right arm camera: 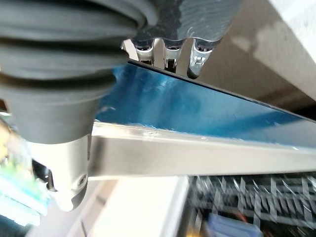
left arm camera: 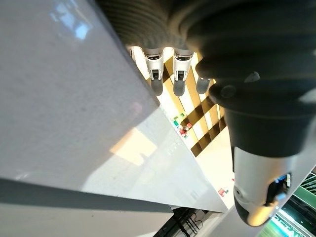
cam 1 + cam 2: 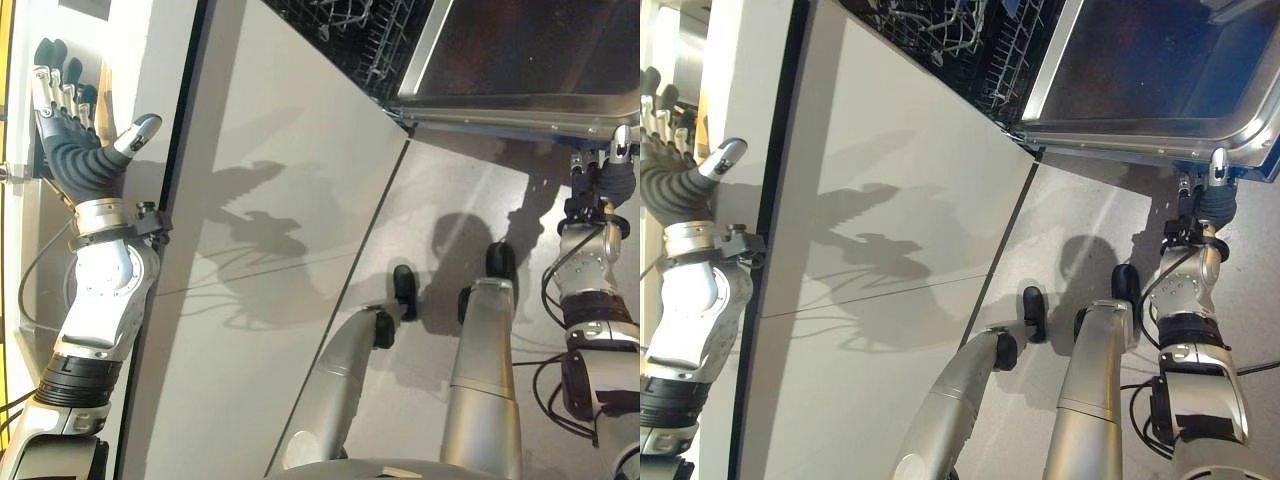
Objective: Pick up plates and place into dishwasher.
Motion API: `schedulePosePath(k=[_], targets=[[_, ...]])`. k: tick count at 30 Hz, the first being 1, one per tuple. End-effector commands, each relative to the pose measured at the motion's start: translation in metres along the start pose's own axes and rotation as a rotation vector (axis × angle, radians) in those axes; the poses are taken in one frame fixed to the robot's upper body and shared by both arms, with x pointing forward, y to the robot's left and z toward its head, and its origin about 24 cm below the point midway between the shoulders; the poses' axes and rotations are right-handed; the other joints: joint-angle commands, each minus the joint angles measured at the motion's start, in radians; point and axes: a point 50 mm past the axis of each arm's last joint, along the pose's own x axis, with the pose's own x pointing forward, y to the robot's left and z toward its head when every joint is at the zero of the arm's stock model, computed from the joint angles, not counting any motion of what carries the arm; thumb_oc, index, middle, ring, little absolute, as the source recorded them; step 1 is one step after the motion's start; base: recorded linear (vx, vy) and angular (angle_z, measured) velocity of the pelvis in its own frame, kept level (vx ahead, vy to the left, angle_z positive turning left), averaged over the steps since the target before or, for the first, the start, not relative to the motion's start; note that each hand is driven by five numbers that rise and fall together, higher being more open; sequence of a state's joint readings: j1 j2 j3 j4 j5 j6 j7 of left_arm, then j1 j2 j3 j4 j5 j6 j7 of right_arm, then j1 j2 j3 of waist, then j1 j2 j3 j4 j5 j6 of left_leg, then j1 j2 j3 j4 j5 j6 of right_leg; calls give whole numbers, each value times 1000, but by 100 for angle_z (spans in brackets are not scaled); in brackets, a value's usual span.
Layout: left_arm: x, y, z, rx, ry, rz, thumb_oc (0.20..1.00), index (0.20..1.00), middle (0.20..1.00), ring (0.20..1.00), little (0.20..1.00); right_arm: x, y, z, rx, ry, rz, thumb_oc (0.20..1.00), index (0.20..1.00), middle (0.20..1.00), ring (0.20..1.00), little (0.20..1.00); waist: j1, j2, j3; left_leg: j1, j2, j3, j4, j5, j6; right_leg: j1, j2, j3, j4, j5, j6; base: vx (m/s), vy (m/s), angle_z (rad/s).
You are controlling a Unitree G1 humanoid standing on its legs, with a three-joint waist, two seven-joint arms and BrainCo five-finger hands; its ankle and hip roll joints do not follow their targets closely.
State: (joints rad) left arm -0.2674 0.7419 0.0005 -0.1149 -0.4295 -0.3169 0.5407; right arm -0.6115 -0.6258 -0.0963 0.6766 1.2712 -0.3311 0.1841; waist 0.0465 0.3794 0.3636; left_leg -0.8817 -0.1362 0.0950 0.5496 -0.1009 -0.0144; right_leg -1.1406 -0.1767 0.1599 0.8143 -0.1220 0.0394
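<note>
Your left hand [image 3: 75, 150] is raised beside the white bench [image 3: 270, 250], fingers straight, holding nothing. Your right hand [image 3: 612, 170] sits under the open dishwasher door [image 3: 520, 100]; its grip I cannot tell. No plates loaded yet; rack [image 3: 940, 35] has a blue item in it.

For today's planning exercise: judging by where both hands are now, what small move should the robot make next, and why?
Probably lift the dishwasher door with the right hand to close it: the left hand's fingers are straight and hold nothing. The dishwasher door is already down with the right hand at its edge, and the rack is exposed.
</note>
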Motion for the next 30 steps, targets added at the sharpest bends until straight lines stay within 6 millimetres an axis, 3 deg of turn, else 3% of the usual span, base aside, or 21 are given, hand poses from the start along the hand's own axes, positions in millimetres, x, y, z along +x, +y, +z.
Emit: schedulePosePath(k=[1,9,16,19,24,30], targets=[[-14,-17,-32,-76,202,-71,1000,1000,1000,1000,1000,16,157,55,-33,-253,792,1000,1000,1000,1000,1000,-87,42,156,57,19,-70,-89,98,-14,132,33,-38,-96,-10,2,5,59,-2],[-18,0,-36,-117,233,-39,1000,1000,1000,1000,1000,-14,195,60,-42,-313,1023,1000,1000,1000,1000,1000,-87,23,156,192,25,-96,-176,131,-19,278,17,-62,-209,16,1,26,105,2],[-29,11,-43,-173,281,-15,1000,1000,1000,1000,1000,-30,198,54,-28,-320,1088,1000,1000,1000,1000,1000,-74,-14,154,328,27,-113,-239,143,-15,450,-8,-110,-289,28,-1,44,132,6],[-31,15,-46,-170,304,-12,1000,1000,1000,1000,1000,-33,194,52,-46,-314,1073,1000,1000,1000,1000,1000,-54,-38,124,361,30,-118,-259,147,-12,502,-15,-135,-317,33,0,65,59,24],[-33,21,-50,-161,328,-15,1000,1000,1000,1000,1000,-39,185,41,-15,-296,1030,1000,1000,1000,1000,1000,-5,-112,63,416,37,-140,-290,148,-1,603,-18,-186,-375,45,9,56,-29,51],[-30,22,-48,-97,309,-88,1000,1000,1000,1000,1000,-49,170,17,13,-268,933,1000,1000,1000,1000,1000,64,-227,0,481,42,-190,-304,135,15,759,-14,-257,-470,73,20,77,-146,53]])
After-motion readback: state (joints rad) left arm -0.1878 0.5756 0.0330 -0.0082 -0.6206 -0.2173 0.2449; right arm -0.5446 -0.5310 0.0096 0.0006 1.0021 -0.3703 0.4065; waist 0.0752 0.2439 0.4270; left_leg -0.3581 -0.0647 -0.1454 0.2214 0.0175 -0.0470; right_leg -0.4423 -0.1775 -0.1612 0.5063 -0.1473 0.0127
